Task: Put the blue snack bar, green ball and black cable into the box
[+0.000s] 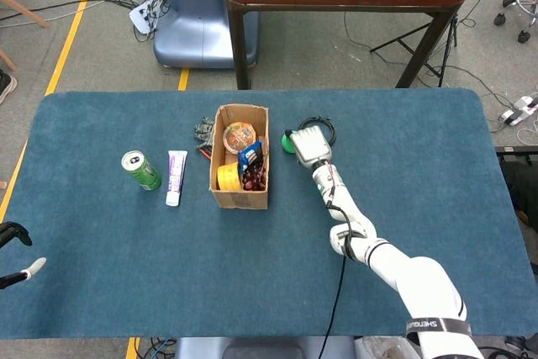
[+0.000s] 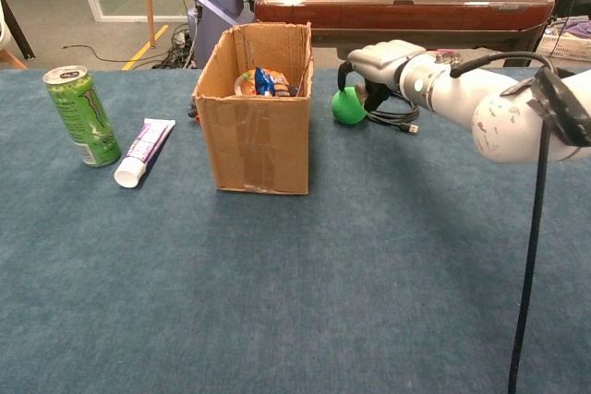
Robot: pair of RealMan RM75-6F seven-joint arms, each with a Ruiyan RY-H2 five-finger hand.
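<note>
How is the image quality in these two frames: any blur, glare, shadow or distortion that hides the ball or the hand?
Head view: sharp, even light, no glare; the right hand covers most of the green ball. Chest view: sharp on the box and ball, soft shadows only, forearm large from nearness; a bright window top left, no washout.

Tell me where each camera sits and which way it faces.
Head view: high up, looking steeply down on the table; shows the right hand over the green ball, and the left hand at the left edge.
Chest view: low, facing forward across the table; shows only the right arm.
Both share the box, ball, black cable and right hand.
</note>
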